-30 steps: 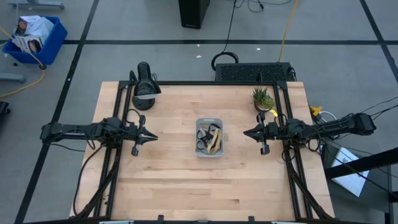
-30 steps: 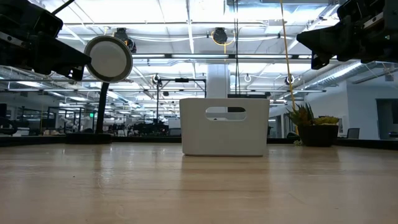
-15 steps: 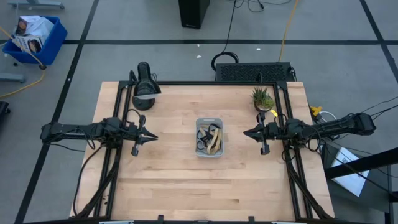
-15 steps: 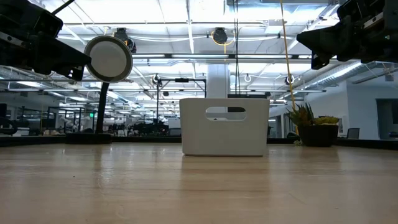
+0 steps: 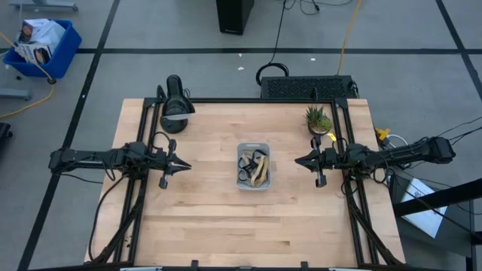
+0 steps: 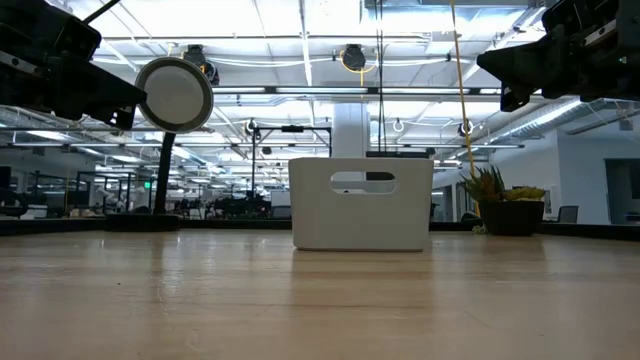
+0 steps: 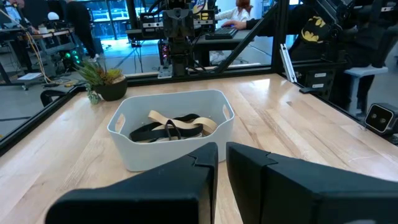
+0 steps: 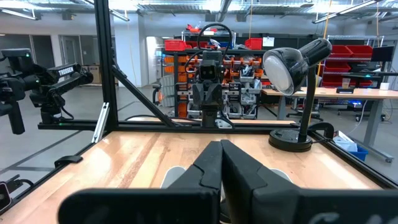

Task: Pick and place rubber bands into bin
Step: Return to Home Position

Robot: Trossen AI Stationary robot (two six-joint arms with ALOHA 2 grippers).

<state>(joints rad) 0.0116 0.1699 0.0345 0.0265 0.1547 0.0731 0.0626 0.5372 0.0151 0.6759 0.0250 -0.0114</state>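
Nothing moved since earlier: from above, left gripper (image 5: 183, 165) by the table's (image 5: 211, 226) left edge and right gripper (image 5: 300, 159) by its right edge, both pinched narrow, empty; low view, bin (image 5: 253, 146) mid-table; left wrist, rubber bands (image 5: 254, 168) inside, job looks done.

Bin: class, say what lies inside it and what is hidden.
Inside the bin lie tangled rubber bands, some dark, some tan. They overlap, so the count and whatever lies beneath them are hidden.
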